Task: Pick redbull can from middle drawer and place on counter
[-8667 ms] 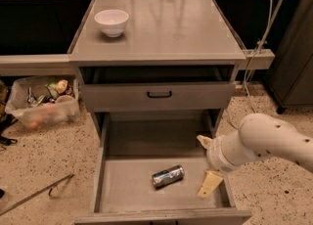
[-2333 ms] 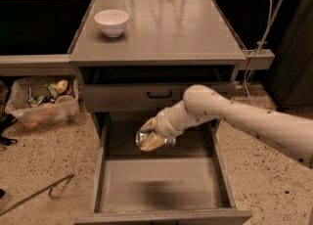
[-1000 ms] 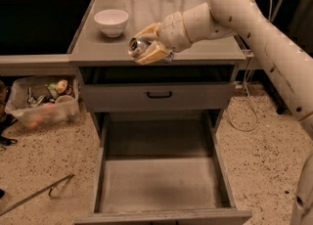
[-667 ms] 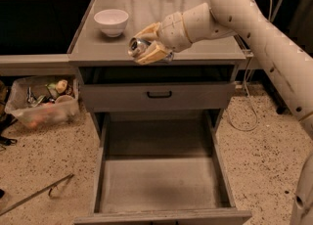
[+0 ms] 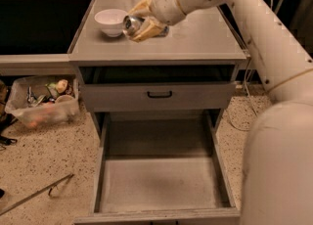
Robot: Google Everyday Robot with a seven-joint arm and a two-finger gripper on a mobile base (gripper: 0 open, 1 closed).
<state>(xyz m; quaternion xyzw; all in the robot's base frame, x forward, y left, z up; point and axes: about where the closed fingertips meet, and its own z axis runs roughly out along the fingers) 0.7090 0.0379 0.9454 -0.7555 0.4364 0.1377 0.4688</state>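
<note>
The tan-fingered tool (image 5: pixel 141 21) is clamped around the shiny silver redbull can (image 5: pixel 131 24), tilted over the smooth grey desk (image 5: pixel 205 40) (just beside a round white bowl (image 5: pixel 110 19)). Below, the deep grey metal middle drawer (image 5: pixel 161 182) stands open.

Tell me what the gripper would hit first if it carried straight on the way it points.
Probably the white bowl: the gripper, shut on the redbull can above the counter, points left at it, though depth is unclear.
</note>
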